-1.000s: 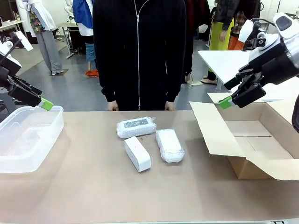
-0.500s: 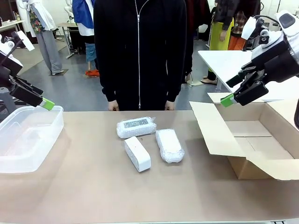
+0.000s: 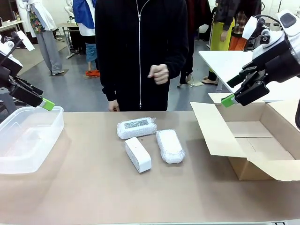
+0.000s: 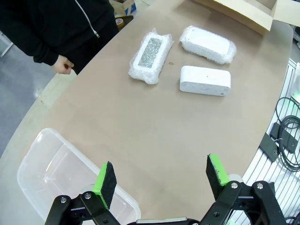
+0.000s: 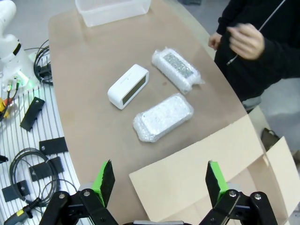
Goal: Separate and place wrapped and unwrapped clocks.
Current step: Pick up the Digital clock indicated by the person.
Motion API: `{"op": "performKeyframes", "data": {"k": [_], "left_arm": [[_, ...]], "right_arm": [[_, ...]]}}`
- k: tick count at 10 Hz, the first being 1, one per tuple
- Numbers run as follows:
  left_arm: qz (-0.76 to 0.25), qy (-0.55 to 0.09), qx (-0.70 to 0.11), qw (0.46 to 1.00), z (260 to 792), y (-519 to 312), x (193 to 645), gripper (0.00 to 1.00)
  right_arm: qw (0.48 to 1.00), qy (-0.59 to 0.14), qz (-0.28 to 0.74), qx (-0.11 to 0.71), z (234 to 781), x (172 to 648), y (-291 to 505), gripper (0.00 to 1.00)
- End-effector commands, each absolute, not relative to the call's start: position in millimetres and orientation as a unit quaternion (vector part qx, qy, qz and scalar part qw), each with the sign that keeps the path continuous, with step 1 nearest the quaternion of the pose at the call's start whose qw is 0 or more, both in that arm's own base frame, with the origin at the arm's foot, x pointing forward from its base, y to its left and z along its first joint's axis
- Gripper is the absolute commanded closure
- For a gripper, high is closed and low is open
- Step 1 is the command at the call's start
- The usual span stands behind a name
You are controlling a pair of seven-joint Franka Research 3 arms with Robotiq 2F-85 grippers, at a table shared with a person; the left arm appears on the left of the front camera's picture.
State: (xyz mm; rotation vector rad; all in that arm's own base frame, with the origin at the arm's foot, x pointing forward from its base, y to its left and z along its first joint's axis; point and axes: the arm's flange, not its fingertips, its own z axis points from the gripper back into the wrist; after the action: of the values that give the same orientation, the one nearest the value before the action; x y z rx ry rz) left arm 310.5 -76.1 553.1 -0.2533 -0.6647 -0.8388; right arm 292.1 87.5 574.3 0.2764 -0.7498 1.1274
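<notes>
Since nothing is sorted yet, we find all three clocks grouped in the middle of the brown table [image 3: 84, 197]. The bare, smooth white rectangular clock [image 3: 138, 154] lies nearest us. One white clock in bubbly translucent film [image 3: 136, 127] sits just at its twelve o'clock, and the second film-wrapped white clock [image 3: 170, 146] just at its three o'clock. None is in a container.

The clear plastic tub [image 3: 52, 133] waits at the table's nine o'clock and the open brown cardboard box [image 3: 212, 133] at its three o'clock, presumably one destination for each kind (which goes where we cannot tell).

Our left gripper [image 4: 161, 176] hangs above the tub's rim with its green-padded fingers spread wide and nothing between them. Our right gripper [image 5: 159, 179] hovers over the box's flap, likewise wide apart and empty. We judge that each arm is parked by its own container so that either can reach in toward the centre.

The person's hand [image 3: 159, 73] is held at waist height at twelve o'clock, clear of the clocks.
</notes>
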Motion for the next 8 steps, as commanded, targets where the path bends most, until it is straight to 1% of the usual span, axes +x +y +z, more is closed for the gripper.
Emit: {"op": "performKeyframes", "data": {"k": [1, 8], "left_arm": [[-0.400, -0.313, -0.123, 0.853, 553.3, -74.2, 308.7, 0.00], [-0.400, -0.313, -0.123, 0.853, 553.3, -74.2, 308.7, 0.00]], "right_arm": [[0.768, -0.345, 0.523, 0.134, 572.6, 291.0, 88.4, 0.00], [0.768, -0.345, 0.523, 0.134, 572.6, 291.0, 88.4, 0.00]]}}
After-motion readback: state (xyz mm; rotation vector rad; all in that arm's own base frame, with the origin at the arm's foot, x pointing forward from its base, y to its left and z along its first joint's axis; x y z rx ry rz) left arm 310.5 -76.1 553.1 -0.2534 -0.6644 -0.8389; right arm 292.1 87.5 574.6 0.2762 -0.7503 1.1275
